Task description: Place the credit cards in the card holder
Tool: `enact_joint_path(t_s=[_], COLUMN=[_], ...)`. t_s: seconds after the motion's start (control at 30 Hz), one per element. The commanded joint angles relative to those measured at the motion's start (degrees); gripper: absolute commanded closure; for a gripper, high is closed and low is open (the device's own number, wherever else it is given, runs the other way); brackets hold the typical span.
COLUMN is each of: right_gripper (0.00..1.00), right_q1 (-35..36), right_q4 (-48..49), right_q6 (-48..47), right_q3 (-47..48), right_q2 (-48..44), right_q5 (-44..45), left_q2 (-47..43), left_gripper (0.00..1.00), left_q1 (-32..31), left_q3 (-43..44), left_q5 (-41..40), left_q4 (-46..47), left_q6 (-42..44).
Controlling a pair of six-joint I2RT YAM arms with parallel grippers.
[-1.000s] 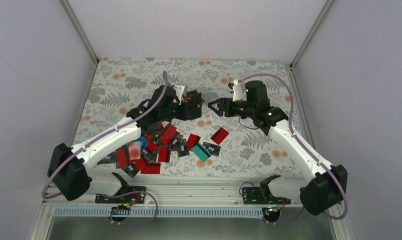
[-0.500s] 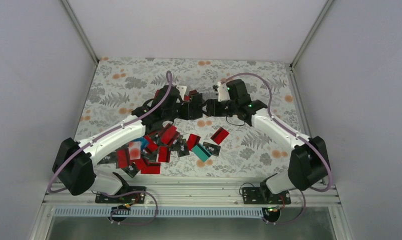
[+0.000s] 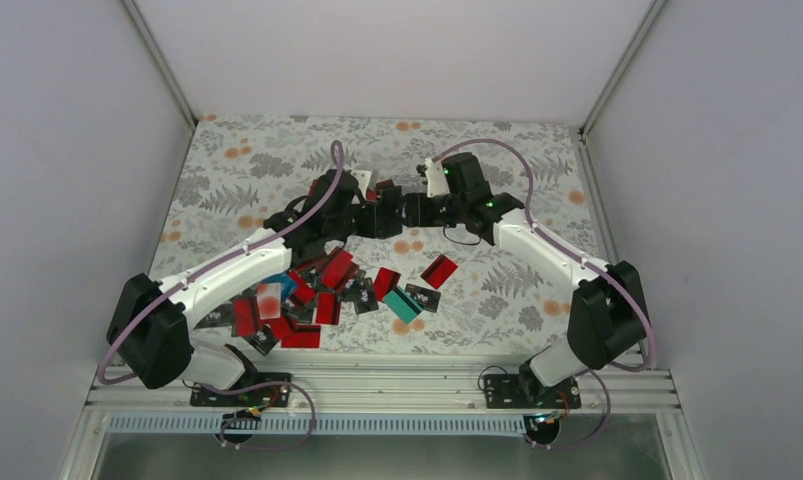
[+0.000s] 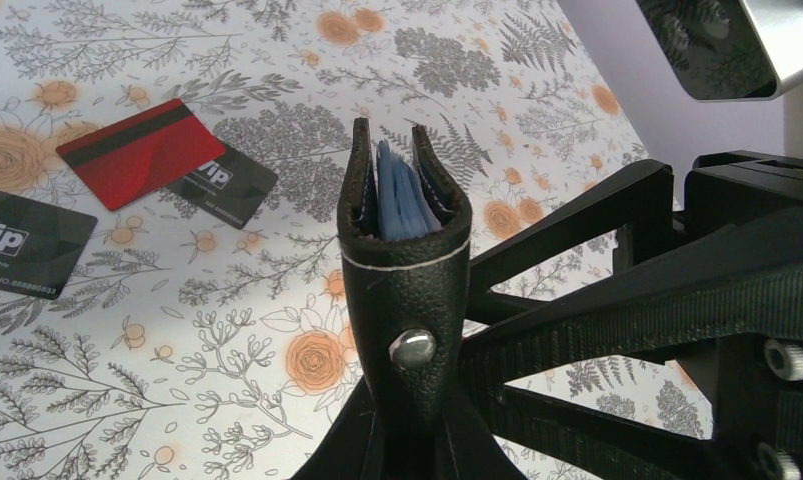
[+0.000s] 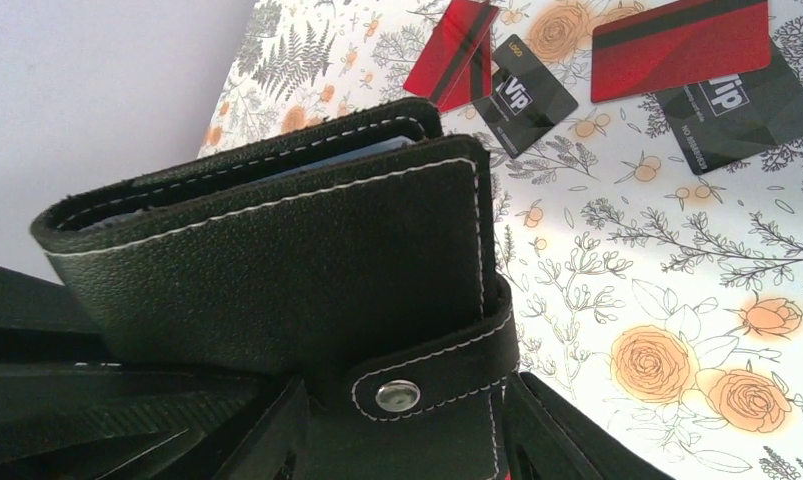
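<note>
Card holder first: where does it sit in the overhead view?

The card holder point(image 3: 396, 207) is held up over the far middle of the floral table point(image 3: 227, 170). It sits between the left gripper point(image 3: 380, 218) and the right gripper point(image 3: 415, 212), which meet tip to tip. The credit cards point(image 3: 307, 295) lie scattered nearer the arm bases, mostly red, some black, with a teal one among them.

What does the left wrist camera show?

The card holder point(image 4: 402, 270) appears edge-on and upright, its mouth slightly spread with blue cards point(image 4: 397, 195) inside. The left gripper point(image 4: 409, 445) is clamped tight on its lower end, below a metal snap point(image 4: 413, 347). On the table beyond, a red card point(image 4: 142, 150) touches a black VIP card point(image 4: 232, 185).

And the right wrist camera?

The card holder's point(image 5: 277, 250) broad stitched face fills the view. The right gripper point(image 5: 412, 455) stands partly open, one finger on either side of the strap end. Whether the fingers press on it cannot be told.
</note>
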Motion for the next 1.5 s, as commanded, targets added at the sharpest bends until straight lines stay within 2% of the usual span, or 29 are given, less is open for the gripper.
enact_joint_path(t_s=[0.0, 0.27, 0.63, 0.77, 1.0, 1.17, 1.3, 1.47], right_gripper=[0.50, 0.52, 0.52, 0.51, 0.58, 0.58, 0.59, 0.57], right_q1=[0.8, 0.7, 0.8, 0.6, -5.8, -11.5, -14.2, -14.4], right_q4=[-1.9, -4.4, -5.5, -7.8, -7.7, -7.9, -6.8, -2.6], right_q6=[-0.9, -1.2, -1.9, -3.2, -3.9, -4.9, -6.7, -9.6], right_q3=[1.5, 1.3, 4.8, 4.5, -2.6, -6.6, -9.4, -12.1], right_q2=[1.7, 2.1, 3.3, 4.7, 2.8, -0.3, -4.7, -12.3], right_q5=[4.9, 9.3, 8.1, 13.9, 18.9, 19.9, 17.7, 7.5], left_q2=[-0.9, -1.6, -0.8, -0.4, 1.1, 1.8, 3.5, 5.2], left_gripper=[0.98, 0.98, 0.98, 0.98, 0.98, 0.98, 0.98, 0.98], left_q1=[-0.8, -0.8, -0.8, -0.8, -0.8, -0.8, -0.8, -0.7], left_q3=[3.2, 4.7, 6.2, 7.4, 9.3, 8.6, 9.0, 10.1], left_q5=[3.5, 4.2, 5.4, 5.7, 6.2, 6.3, 5.7, 5.4], left_q4=[2.4, 1.6, 0.9, 0.4, -2.5, -2.4, -3.6, -4.9], left_q6=[-0.4, -0.4, -0.4, -0.3, -0.7, -1.4, -1.8, -1.6])
